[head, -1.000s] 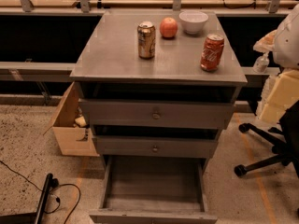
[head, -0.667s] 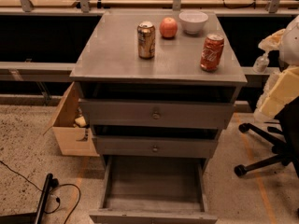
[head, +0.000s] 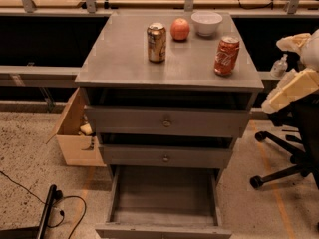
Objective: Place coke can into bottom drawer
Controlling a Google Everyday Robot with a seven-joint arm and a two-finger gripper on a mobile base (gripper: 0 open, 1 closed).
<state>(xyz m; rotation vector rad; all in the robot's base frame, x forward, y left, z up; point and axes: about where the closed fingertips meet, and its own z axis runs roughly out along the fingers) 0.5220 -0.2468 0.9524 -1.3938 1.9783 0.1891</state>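
Camera view shows little change: the coke can (head: 227, 55) stays on the cabinet top (head: 124, 68), the bottom drawer (head: 162, 195) stands open, and my gripper (head: 291, 88) hangs far right, well clear; it is wide open.

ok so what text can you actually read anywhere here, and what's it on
"Coca-Cola": white script running up the red coke can, on the cabinet top.
The gold can: label too blurred to read.
Nothing else is legible. The gripper, at the right edge beside the cabinet, shows no text.

White script – the Coca-Cola lettering – runs up the red coke can (head: 227, 55).
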